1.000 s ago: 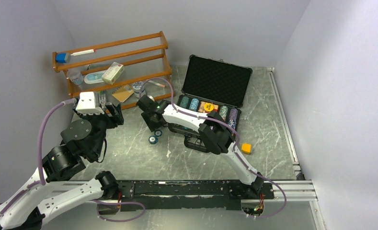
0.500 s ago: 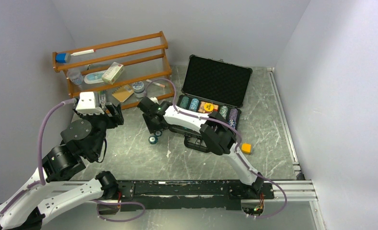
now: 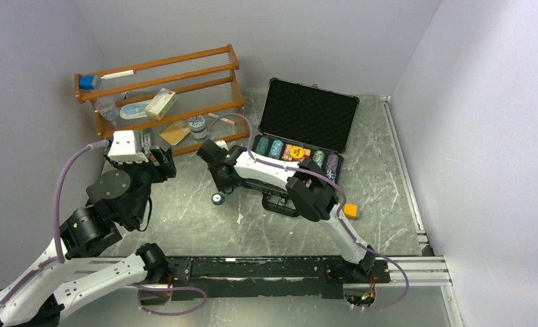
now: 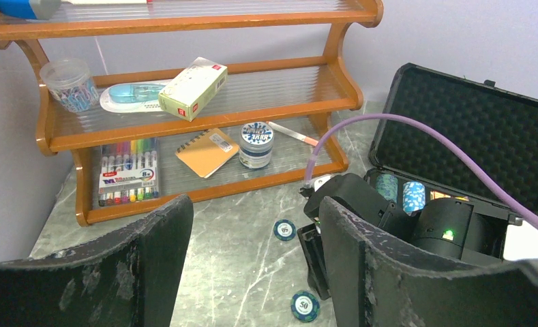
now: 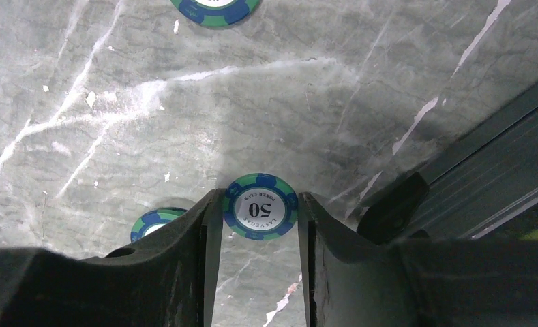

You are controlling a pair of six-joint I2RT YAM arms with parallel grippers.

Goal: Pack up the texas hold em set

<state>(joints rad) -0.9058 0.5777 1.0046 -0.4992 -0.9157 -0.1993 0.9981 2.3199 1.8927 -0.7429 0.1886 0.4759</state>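
Right wrist view: right tool [image 5: 259, 196] narrowed onto round green-and-blue striped poker chip marked 50 [image 5: 260, 208], both fingers against its rim, over grey marbled worktop [image 5: 320, 102]; second chip of same colours [image 5: 153, 223] peeking from under one finger, third chip [image 5: 215, 5] farther off at frame edge. Top external view: black rectangular foam-lined case [image 3: 309, 114] open, lid upright, at far side of worktop beside orange wooden rack [image 3: 184, 60], stacked chips [image 3: 276, 147] in its base. Left tool [image 4: 256, 204] spread wide, holding nothing, facing rack.
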